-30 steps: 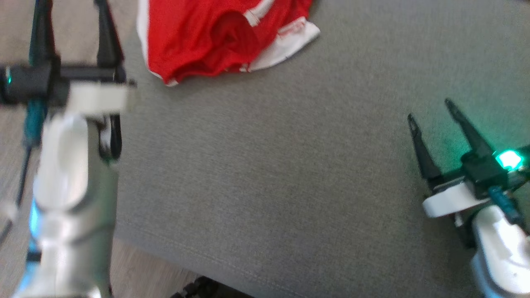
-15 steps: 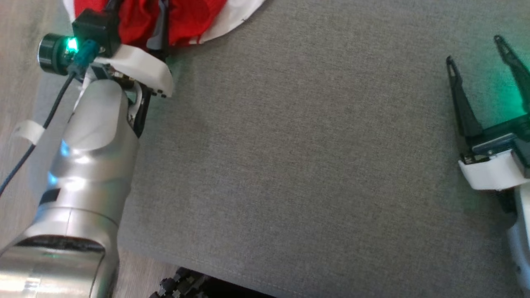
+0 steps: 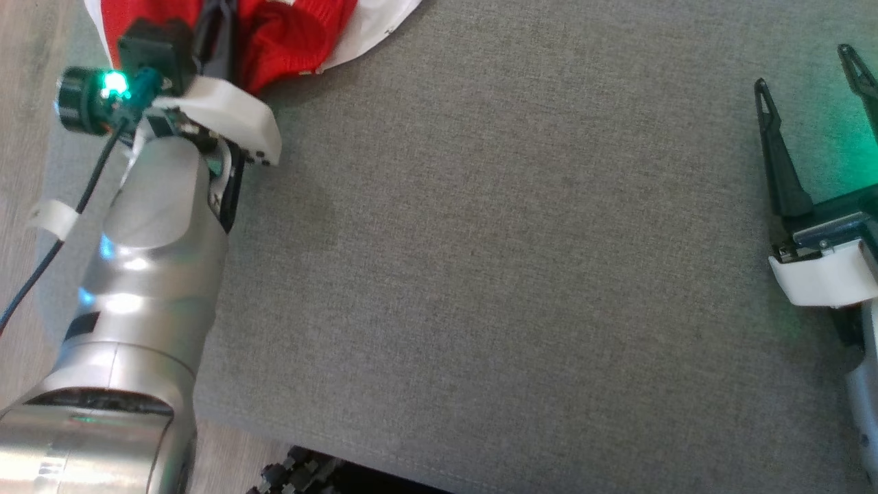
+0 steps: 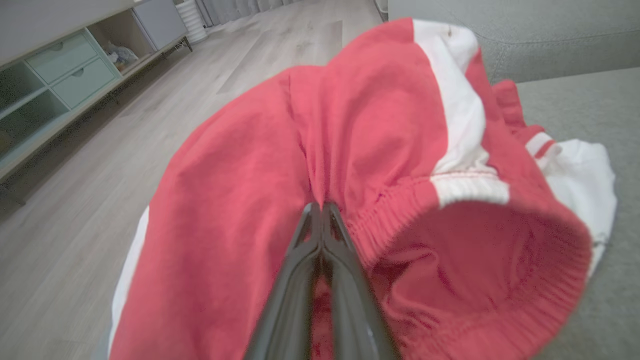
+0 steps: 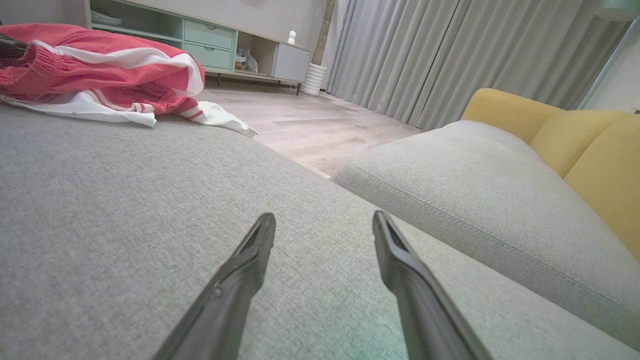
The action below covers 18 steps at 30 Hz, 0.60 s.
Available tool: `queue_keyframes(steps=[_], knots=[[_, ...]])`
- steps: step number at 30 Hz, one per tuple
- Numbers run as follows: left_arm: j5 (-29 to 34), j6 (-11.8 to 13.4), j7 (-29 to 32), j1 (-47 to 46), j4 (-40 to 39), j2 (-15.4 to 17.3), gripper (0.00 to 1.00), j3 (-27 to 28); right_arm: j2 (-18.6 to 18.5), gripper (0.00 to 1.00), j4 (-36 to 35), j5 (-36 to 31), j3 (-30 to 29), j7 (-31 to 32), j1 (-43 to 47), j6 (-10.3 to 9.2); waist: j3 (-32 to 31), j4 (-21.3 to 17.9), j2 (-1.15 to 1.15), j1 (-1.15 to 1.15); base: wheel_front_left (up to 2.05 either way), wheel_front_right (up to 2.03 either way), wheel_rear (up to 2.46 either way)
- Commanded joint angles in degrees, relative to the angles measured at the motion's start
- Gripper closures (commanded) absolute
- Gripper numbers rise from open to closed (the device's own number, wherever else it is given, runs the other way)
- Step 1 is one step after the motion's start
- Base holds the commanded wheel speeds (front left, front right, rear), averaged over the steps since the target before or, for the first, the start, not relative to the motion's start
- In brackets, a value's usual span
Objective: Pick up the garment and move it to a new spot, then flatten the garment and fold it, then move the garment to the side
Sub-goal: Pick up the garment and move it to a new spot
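The garment (image 3: 295, 34) is red with white panels and an elastic waistband, bunched at the top left of the grey cushion (image 3: 494, 274). My left gripper (image 3: 218, 31) reaches into it. In the left wrist view its two dark fingers meet at the left gripper tip (image 4: 320, 207), shut on a fold of the garment (image 4: 380, 125) beside the waistband. My right gripper (image 3: 806, 68) hovers open over bare cushion at the right edge, far from the cloth. The right wrist view shows the right gripper (image 5: 322, 222) with spread fingers and the garment (image 5: 100, 75) far off at the left.
Wooden floor (image 3: 27, 137) runs along the cushion's left edge. A pale green cabinet (image 5: 200, 42) with drawers stands across the room, with grey curtains (image 5: 450, 55) beside it. A second grey seat (image 5: 475, 185) and yellow cushions (image 5: 600, 160) lie beyond my right gripper.
My left gripper moved onto the garment while open, then shut on a red fold of it. The head camera tilted, shifting the picture. The right gripper stays open.
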Motion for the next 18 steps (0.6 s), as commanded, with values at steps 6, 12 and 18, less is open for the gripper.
queue_keyframes(steps=[6, 12, 18], knots=[[0.0, -0.5, -0.2, 0.6, -3.2, 3.2, 1.0, 0.5, 0.0, 0.0, 2.5, 0.2, 0.8, 0.6, 3.6, 0.43, -1.9, 0.1, 0.0, 0.0, 0.0, 0.0, 0.0], [2.0, -0.3, -0.2, 1.9, -15.7, 5.5, 1.0, 0.1, 2.5, 0.0, 4.3, 1.7, 1.9, 0.6, 4.0, 0.43, -7.7, -0.6, 0.0, 0.0, 0.0, 0.0, 0.0], [4.3, -1.1, -0.2, 1.5, -24.6, 9.4, 1.0, -1.7, 7.5, 0.0, 5.8, 3.2, 3.7, 0.6, 4.5, 0.43, -16.8, -4.7, 0.0, 0.0, 0.0, 0.0, 0.0]])
